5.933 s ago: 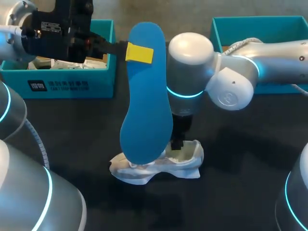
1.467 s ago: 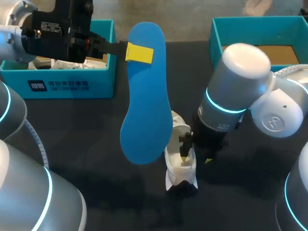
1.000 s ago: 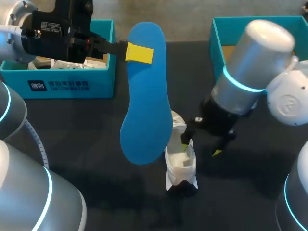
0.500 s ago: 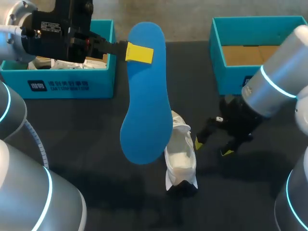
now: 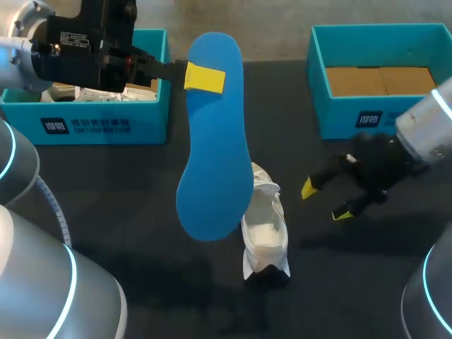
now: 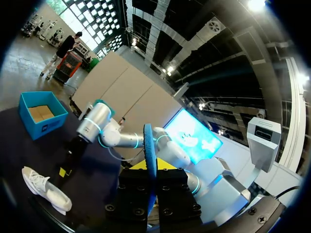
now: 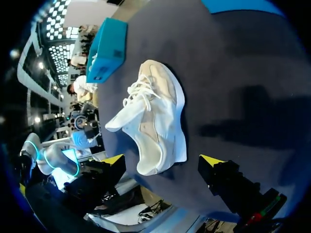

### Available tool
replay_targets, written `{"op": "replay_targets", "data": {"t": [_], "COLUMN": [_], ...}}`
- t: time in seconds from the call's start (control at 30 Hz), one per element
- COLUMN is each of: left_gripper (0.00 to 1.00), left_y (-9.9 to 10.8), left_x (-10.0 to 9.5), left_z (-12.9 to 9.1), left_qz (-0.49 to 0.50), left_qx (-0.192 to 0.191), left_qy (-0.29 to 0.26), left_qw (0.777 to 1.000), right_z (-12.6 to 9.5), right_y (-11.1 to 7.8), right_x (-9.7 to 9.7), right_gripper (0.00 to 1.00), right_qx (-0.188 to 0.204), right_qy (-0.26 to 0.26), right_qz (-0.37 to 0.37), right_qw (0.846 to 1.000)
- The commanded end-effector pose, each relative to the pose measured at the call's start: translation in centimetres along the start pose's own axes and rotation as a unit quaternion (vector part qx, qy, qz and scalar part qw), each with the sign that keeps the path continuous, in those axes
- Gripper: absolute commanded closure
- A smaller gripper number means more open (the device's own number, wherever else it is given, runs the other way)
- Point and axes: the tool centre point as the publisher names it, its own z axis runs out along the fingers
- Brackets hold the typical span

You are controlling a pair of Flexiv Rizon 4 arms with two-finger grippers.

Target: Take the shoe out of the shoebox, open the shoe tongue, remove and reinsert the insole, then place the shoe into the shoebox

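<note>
Status check, shoe and insole routine.

Done, as far as the views show: the shoe is out of its box and sits on the dark surface in the lower middle of the head frame, opening turned up toward the camera. The blue insole is out of the shoe and held in the air. It hangs lengthwise through the centre of the frame, and its lower end overlaps the shoe in the picture. We judge the tongue step to be done, since the insole could come out, but the tongue itself is too small to confirm.

Left gripper, upper centre: the fingers are closed narrowly on the upper end of the insole. In the left wrist view the insole stands edge-on between them.

Right gripper, right of centre: the fingers are spread wide and hold nothing. It is clear of the shoe, with the shoe ahead of it in the right wrist view.

Left to do: slide the insole back in, then return the shoe to a box.

Boxes: the left teal box at upper left holds white packing paper. The right teal box at upper right shows a bare cardboard floor.

Print: each box has a white printed mark on its front wall, and a white label sits on the left wrist housing. We do not transcribe any of these.
</note>
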Motion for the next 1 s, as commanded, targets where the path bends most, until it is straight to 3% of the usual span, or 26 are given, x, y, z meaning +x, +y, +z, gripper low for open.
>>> {"op": "replay_targets", "data": {"t": [0.03, 0.43, 1.0], "left_gripper": [1.00, 1.00, 1.00], "left_y": [-0.1, -0.1, -0.1], "left_x": [0.0, 0.0, 0.0], "left_z": [0.1, 0.1, 0.1], "left_qz": [-0.001, -0.001, -0.001], "left_qx": [-0.002, -0.002, -0.002], "left_qy": [-0.001, -0.001, -0.001], "left_qw": [1.000, 1.000, 1.000], "right_z": [-1.1, -2.0, -3.6], "right_y": [-0.9, -0.5, -0.2], "right_x": [-0.5, -0.8, 0.3], "right_gripper": [0.00, 0.00, 0.00], "right_qx": [-0.004, 0.016, -0.010], "right_qy": [0.040, 0.095, 0.152], "right_qz": [0.003, 0.028, 0.050], "right_qw": [0.999, 0.995, 0.987]}}
